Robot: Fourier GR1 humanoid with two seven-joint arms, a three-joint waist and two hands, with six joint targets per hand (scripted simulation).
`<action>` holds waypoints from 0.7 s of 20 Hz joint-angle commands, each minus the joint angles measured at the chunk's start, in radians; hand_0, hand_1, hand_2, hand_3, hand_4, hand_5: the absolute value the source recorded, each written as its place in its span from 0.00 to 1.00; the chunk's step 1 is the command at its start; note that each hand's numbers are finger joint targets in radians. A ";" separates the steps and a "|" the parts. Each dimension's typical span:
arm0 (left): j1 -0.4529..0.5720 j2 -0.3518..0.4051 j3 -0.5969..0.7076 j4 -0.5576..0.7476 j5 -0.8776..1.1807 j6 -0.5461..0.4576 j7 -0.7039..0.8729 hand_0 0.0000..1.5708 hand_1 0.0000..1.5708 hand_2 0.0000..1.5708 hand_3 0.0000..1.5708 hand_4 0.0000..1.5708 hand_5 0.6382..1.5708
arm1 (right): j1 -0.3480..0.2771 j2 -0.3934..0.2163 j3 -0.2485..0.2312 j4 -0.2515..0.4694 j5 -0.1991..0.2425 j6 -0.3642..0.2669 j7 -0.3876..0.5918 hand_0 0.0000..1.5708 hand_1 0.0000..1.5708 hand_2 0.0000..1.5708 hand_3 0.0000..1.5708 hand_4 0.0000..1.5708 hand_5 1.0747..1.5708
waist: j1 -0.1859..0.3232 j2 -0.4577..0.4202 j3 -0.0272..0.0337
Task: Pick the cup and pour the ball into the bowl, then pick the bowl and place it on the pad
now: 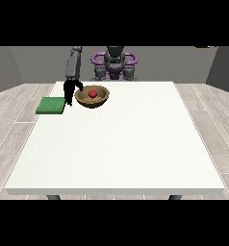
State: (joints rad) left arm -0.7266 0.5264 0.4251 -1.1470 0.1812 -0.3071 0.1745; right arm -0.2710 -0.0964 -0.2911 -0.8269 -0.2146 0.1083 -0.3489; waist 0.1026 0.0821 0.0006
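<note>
Bowl [92,96]: far-left part of table [121,144], near far edge, upright, mouth up; round, so no long axis I can call.
Ball [93,93]: red, inside bowl. I judge pour done.
Cup: not visible anywhere.
Pad [51,105]: green, flat at table's left edge, just beside bowl, nothing on it.
Hand at view's left [68,92]: hangs betw. pad and bowl, at bowl's rim; fingers point down; can't tell if gripping.
Other hand: not seen.
Left to do, imo: grasp bowl, set on pad.
</note>
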 commanded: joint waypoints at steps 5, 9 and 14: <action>0.030 0.018 0.009 -0.099 0.060 0.002 0.008 0.00 0.00 0.00 0.00 0.65 0.96 | -0.086 -0.046 -0.035 0.189 -0.005 0.023 -0.135 0.00 0.00 0.00 0.00 0.30 0.96 | 0.025 0.063 0.0004; 0.004 0.056 0.027 -0.092 0.088 -0.020 0.027 0.00 0.00 0.00 0.00 0.65 0.96 | -0.104 -0.045 -0.044 0.177 -0.015 0.021 -0.171 0.00 0.00 0.00 0.00 0.29 0.95 | 0.029 0.103 0.0005; 0.070 0.052 0.032 -0.083 0.099 -0.043 0.006 0.00 0.00 0.00 0.00 0.65 0.96 | -0.088 0.035 0.000 0.156 0.001 -0.032 -0.147 0.00 0.00 0.00 0.00 0.29 0.96 | 0.032 0.047 -0.0003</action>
State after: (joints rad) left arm -0.6902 0.5873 0.4569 -1.2235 0.2761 -0.3543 0.1879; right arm -0.3243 -0.0990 -0.3076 -0.7137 -0.2182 0.1083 -0.5364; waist 0.1257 0.1372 -0.0191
